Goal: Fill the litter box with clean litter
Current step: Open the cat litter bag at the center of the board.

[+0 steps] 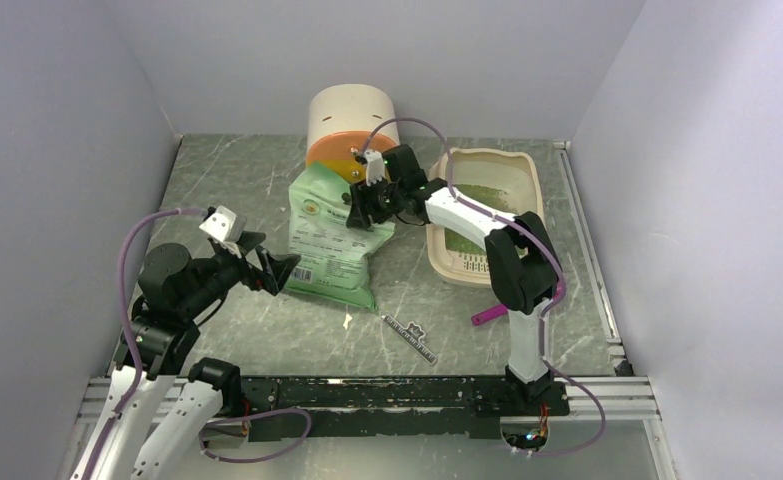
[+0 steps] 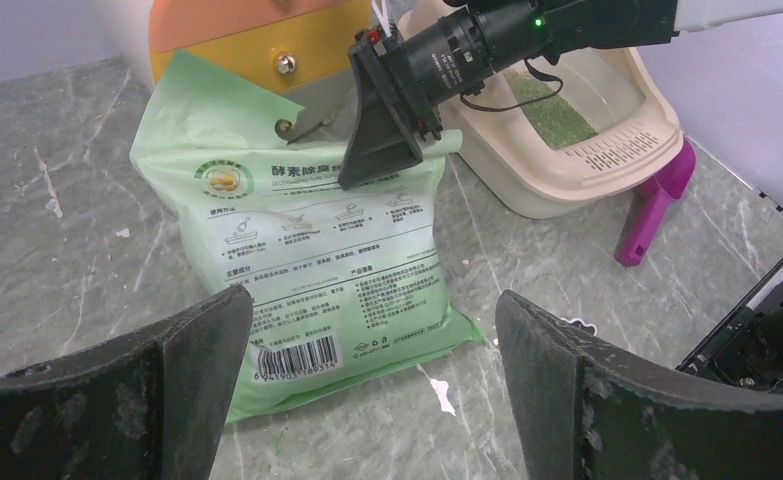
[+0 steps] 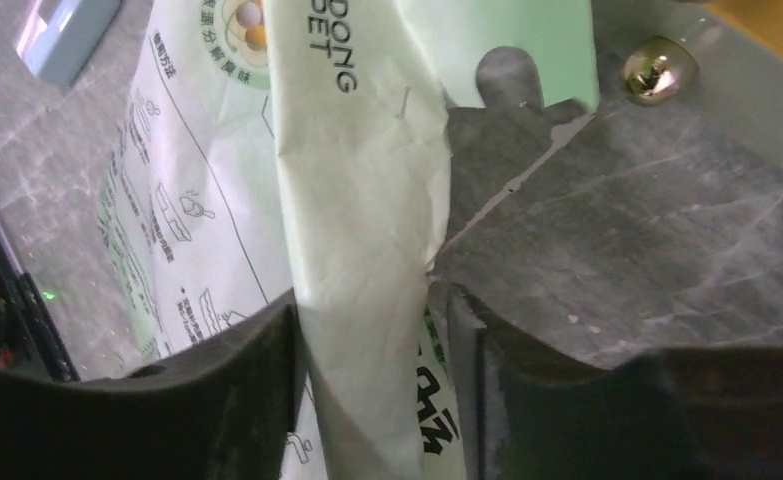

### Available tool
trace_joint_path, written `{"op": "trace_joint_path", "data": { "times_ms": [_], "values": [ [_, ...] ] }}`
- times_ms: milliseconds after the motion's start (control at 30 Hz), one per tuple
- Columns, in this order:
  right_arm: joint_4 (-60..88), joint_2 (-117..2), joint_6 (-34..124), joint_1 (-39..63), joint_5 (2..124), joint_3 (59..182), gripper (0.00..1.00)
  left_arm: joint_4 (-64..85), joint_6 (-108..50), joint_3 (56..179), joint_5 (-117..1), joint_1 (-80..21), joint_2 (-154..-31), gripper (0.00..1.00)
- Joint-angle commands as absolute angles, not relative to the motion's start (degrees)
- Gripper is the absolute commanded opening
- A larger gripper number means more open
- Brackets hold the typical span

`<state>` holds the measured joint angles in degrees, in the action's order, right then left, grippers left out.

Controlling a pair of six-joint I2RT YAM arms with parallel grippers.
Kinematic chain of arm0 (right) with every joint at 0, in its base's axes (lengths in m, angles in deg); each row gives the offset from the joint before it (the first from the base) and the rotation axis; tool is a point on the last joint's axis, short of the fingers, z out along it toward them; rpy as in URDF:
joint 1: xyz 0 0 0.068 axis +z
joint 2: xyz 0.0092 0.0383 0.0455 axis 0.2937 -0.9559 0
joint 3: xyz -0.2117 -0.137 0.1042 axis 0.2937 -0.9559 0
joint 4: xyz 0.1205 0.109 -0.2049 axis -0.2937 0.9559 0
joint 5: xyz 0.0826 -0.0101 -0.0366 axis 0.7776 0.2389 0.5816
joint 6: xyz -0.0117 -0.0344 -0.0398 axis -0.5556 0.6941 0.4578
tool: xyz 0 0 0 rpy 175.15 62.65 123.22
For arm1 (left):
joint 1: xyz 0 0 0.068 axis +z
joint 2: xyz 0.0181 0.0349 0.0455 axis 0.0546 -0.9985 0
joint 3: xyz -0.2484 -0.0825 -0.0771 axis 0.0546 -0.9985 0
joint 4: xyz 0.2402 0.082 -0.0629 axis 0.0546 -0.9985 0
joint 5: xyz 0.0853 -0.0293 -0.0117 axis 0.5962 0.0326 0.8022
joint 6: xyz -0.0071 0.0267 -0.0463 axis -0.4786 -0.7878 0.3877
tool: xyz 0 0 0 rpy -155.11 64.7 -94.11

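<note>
The marbled desk [image 1: 257,180] carries a green litter bag [image 1: 332,250], the litter box [image 2: 557,195] and a cylindrical container [image 1: 352,115]. A magenta scoop [image 1: 488,317] lies nearby.

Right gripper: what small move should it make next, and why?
Probably shut the right gripper on the green bag: a fold of its top edge stands between the jaws, with a gap on one side, so it is not yet pinched.
</note>
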<state>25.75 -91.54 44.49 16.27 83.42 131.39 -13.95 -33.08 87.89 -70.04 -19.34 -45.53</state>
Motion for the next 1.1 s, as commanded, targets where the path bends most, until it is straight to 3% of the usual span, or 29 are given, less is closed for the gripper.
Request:
{"op": "trace_joint_path", "data": {
  "times_ms": [0, 67, 133, 433, 633, 867, 1067],
  "values": [
    [26.4, -91.5, 48.2, 16.4, 81.9, 133.6, 0.38, -14.5, -33.9, 90.1, -70.0, -18.9, -45.5, 0.96],
    [25.7, -90.3, 48.8, 16.4, 82.6, 133.1, 0.14, -14.3, -33.9, 89.9, -69.9, -18.9, -45.5, 0.96],
    [24.5, -89.3, 49.4, 16.5, 84.0, 132.2, 0.0, -13.9, -33.6, 89.6, -69.7, -18.9, -45.6, 0.96],
    [17.8, -77.7, 54.4, 20.1, 89.0, 121.6, 0.0, -11.2, -29.8, 88.1, -67.1, -18.9, -46.9, 0.95],
    [19.6, -73.0, 60.1, 25.8, 85.3, 117.5, 0.0, -5.1, -23.8, 85.6, -59.0, -18.9, -49.2, 0.95],
    [19.6, -68.8, 61.5, 30.9, 81.2, 114.1, 0.0, -9.0, -21.4, 93.9, -51.6, -18.8, -66.2, 0.97],
    [18.0, -64.6, 61.1, 34.8, 79.9, 110.7, 0.0, -8.5, -20.9, 101.7, -60.3, -15.8, -78.5, 0.97]
  ]
}}
